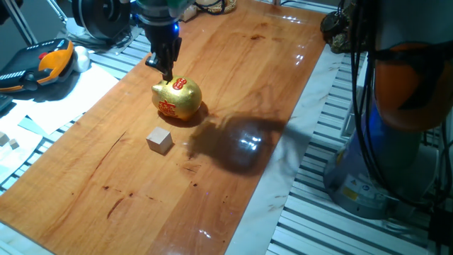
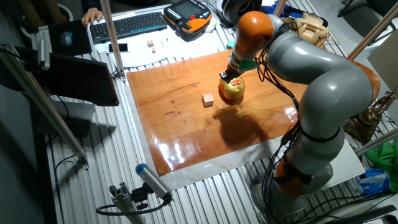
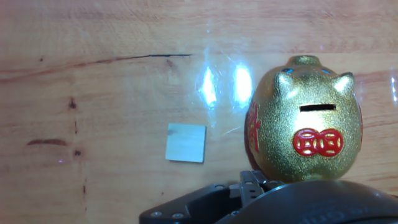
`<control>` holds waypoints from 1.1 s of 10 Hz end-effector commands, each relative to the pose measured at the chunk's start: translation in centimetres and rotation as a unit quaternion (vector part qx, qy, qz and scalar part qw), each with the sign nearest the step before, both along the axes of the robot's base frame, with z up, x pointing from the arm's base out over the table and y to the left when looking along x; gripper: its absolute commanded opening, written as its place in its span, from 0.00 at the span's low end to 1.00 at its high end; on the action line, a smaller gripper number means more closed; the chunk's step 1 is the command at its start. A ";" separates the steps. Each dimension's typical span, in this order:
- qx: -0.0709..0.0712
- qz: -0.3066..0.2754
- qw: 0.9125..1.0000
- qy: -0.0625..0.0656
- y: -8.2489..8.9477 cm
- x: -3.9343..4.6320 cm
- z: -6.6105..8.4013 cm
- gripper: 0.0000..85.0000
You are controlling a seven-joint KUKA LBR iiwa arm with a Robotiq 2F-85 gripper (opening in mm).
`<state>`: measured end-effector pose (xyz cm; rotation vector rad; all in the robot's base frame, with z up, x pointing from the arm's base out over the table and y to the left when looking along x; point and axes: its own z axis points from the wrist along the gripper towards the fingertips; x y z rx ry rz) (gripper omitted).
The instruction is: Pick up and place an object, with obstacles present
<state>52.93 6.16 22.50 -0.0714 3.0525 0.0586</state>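
Item: wooden cube [image 1: 160,139], small, plain, light tan, recorded resting flat on the wooden table [image 1: 233,85], free of any contact and not yet picked up. Location: just beside the gold piggy bank [image 1: 177,98], on its near side in one fixed view, with a clear strip of tabletop seen between the two. Obstacle: the piggy bank is noted as shiny, marked in red, with a coin slot on top, and far bulkier than the cube. Gripper [image 1: 167,73]: held low at the piggy bank's top, to the cube's far side; whether it touches the bank cannot be told, and the jaws are fully shut, with nothing between them. Handling: the cube is judged light, rigid and matte, unlikely to slip or be damaged. Grasp: two opposite vertical faces are recommended, taken from above, preferably the pair that keeps both fingers away from the smooth, possibly breakable piggy bank.
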 end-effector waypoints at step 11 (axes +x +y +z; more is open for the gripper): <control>-0.010 -0.008 0.999 0.029 -1.0 0.16 0.2 0.00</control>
